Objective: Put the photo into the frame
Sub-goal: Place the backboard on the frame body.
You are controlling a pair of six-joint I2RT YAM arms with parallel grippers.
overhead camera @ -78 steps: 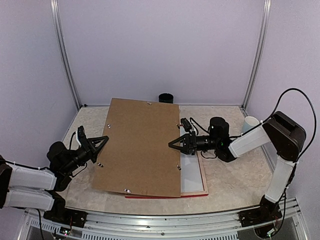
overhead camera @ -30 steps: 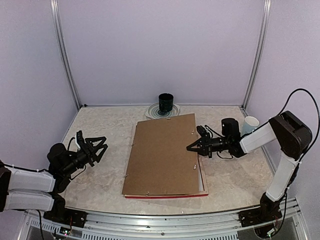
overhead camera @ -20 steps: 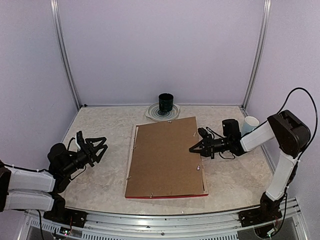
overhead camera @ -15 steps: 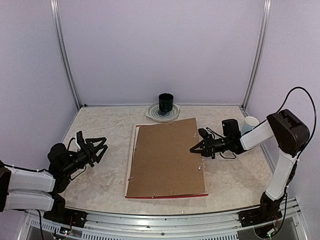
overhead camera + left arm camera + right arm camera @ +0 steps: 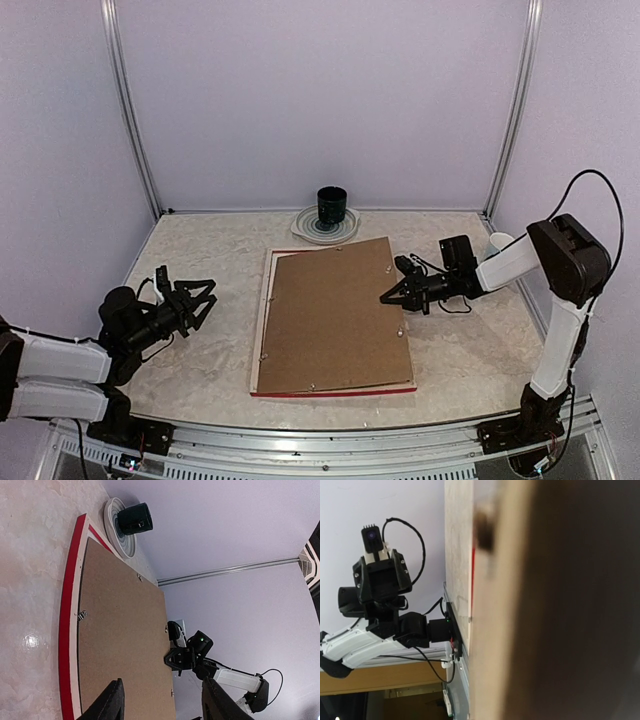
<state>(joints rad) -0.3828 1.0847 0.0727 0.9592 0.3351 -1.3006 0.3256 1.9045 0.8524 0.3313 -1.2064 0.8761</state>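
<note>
The step in hand looks like closing up the back. The frame (image 5: pixel 263 325) lies face down on the table (image 5: pixel 190 250), between the two grippers, and the brown board (image 5: pixel 335 315) lies on top of it. The photo is not visible in any view; I judge it to be under the board, though nothing shows it.

The right gripper (image 5: pixel 385 297) is closed, its tip at the board's edge on its own side. Its wrist view is partly filled by a blurred stretch of board, so I cannot tell whether it pinches that edge or only touches it. The left gripper (image 5: pixel 205 303) hangs half open and empty, low over the table. The frame lies ahead of it and clear of its fingers (image 5: pixel 114 700).

The board seems slightly askew. A strip of pale wood and red edge shows on the side toward the left gripper and along the near side, but none shows by the right gripper. The next move probably calls for a nudge of the board toward the left gripper until it drops square into the recess. After that it would need pressing flat, before the small tabs (image 5: pixel 81 614) along the rim are dealt with.
</note>
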